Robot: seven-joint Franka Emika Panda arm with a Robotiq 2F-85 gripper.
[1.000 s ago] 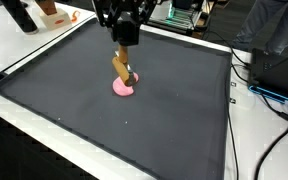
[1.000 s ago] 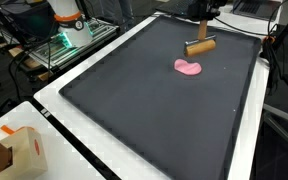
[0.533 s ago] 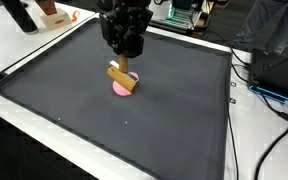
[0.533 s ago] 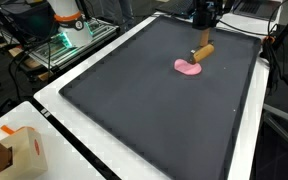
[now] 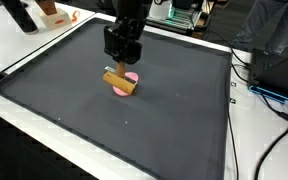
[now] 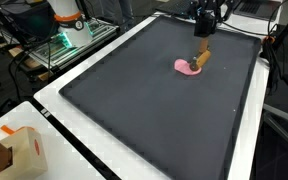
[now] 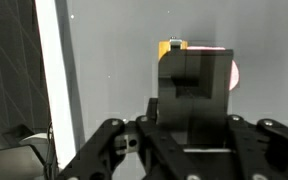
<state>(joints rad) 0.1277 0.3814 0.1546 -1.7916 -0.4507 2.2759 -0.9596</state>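
Observation:
My gripper [image 5: 122, 66] is shut on a tan wooden piece [image 5: 118, 81], held just above a flat pink shape [image 5: 130, 79] on the dark mat [image 5: 64, 100]. In an exterior view, the wooden piece [image 6: 200, 59] hangs tilted below the gripper [image 6: 203, 43], with its lower end at the right edge of the pink shape [image 6: 187, 68]. I cannot tell whether they touch. In the wrist view, the dark fingers [image 7: 194, 85] hide most of the wooden piece [image 7: 171, 46]. Only a sliver of the pink shape [image 7: 233, 73] shows beside them.
The mat lies on a white table [image 5: 254, 130]. Cables [image 5: 274, 100] run along one side. An orange and white box [image 6: 14, 150] sits at a table corner, and an equipment rack [image 6: 69, 35] stands behind the mat. The mat's white border [image 7: 54, 80] shows in the wrist view.
The wrist has turned, swinging the held wooden piece around to point another way over the mat. The gripper has moved a little lower over the pink shape.

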